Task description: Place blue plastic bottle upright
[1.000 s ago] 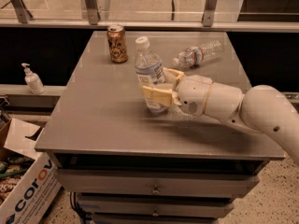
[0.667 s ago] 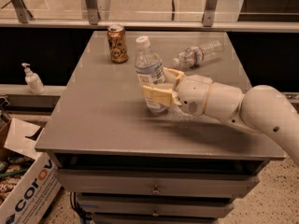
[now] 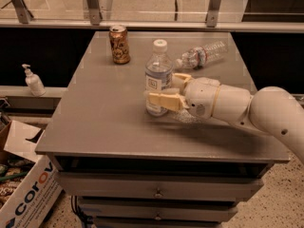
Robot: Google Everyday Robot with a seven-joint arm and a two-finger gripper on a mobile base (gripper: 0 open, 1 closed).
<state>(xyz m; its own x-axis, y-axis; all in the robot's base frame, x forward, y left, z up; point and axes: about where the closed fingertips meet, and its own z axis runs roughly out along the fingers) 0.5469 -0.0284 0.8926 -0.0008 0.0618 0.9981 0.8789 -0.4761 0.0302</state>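
**Bottle upright between the gripper's open jaws**

The cream-coloured two-finger gripper (image 3: 161, 88) has its jaws open around the lower body of the blue plastic bottle (image 3: 158, 72), one finger in front and one behind. This clear, white-capped bottle with a pale blue label stands upright near the middle of the grey metal table (image 3: 104, 118). Behind it stand a brown drink can (image 3: 119, 44) and, on its side, a small crinkled clear bottle with a red band (image 3: 203, 56).

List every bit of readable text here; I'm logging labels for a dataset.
"coro" on the cardboard box; the rest is cut off.
Print on the can: too blurred to read.
Label on the blue plastic bottle, standing mid-table by the gripper: unreadable.
Label on the smaller lying bottle: unreadable.
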